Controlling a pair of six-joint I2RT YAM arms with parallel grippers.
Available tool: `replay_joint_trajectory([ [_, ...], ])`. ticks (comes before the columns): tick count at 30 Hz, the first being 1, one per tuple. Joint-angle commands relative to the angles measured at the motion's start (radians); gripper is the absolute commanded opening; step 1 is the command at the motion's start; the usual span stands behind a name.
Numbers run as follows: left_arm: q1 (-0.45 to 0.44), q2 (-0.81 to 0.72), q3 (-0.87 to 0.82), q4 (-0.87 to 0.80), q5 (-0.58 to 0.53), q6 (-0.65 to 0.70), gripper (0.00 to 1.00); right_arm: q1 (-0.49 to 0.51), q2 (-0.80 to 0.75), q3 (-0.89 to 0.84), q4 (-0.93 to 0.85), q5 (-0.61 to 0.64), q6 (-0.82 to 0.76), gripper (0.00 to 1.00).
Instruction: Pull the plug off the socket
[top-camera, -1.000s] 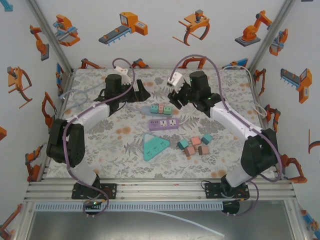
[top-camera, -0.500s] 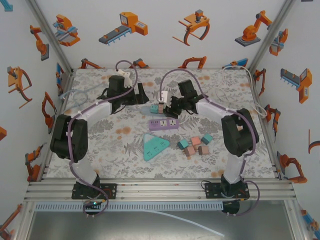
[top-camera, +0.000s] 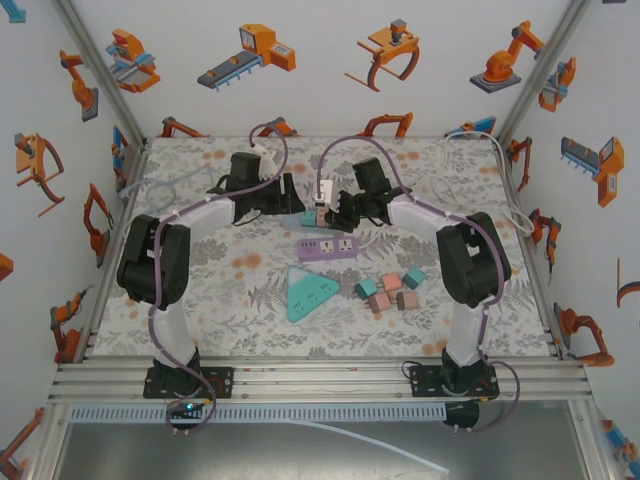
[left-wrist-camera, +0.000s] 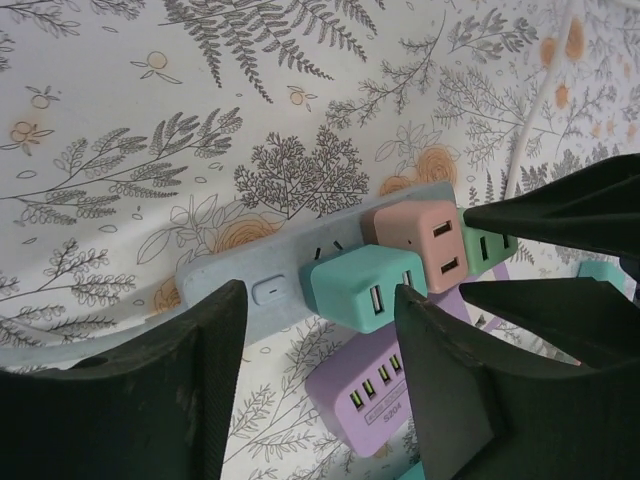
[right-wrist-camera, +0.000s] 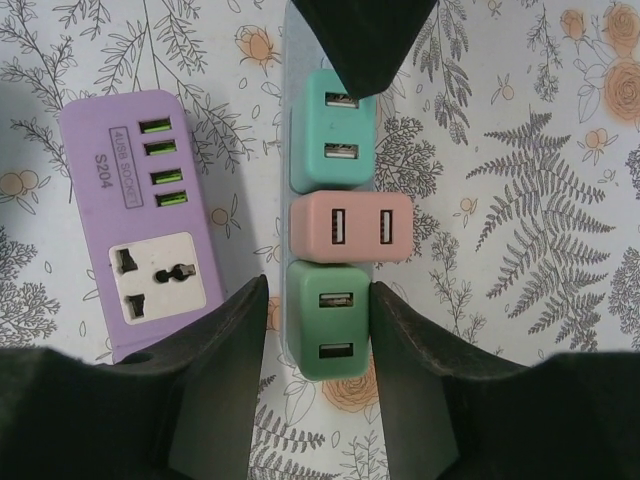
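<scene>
Floral-clothed table (top-camera: 210, 300): low in the right wrist view, the green plug (right-wrist-camera: 328, 320) sits seated in the power strip (left-wrist-camera: 225, 280), not yet pulled. We see the right gripper (right-wrist-camera: 320, 296) flanking it, grip uncertain. The left gripper (left-wrist-camera: 320, 300) hangs half-open over the strip's switch end, holding nothing.

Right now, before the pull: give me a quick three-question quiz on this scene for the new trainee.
1. Which USB charger sits between the right gripper's fingers? A teal, B pink, C green.
2. True or false: something is plugged into the purple power strip.
3. Fill in: ___ USB chargers sit in the gray-blue power strip.
Key: 1 C, the green charger. 2 false, its visible socket and USB ports are empty. 3 three: teal charger, pink charger, and the green one.
</scene>
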Motion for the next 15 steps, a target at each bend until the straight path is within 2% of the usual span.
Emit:
replay_joint_trajectory([
  [1,0.001,0.029,0.031,-0.001,0.017,0.009,0.56,0.005,0.022,0.038,-0.023,-0.005,0.004,0.44],
  [6,0.002,0.044,0.039,-0.033,0.053,0.046,0.52,0.004,0.022,0.038,-0.023,0.011,0.006,0.44],
  [9,0.001,0.054,0.038,-0.055,0.054,0.055,0.51,0.004,0.026,0.039,-0.022,0.021,0.007,0.44],
  [11,0.001,0.060,0.041,-0.074,0.055,0.061,0.46,0.004,0.030,0.039,-0.018,0.035,0.015,0.44],
  [15,0.001,0.053,0.022,-0.084,0.042,0.072,0.46,0.003,0.036,0.043,-0.021,0.065,0.029,0.44],
])
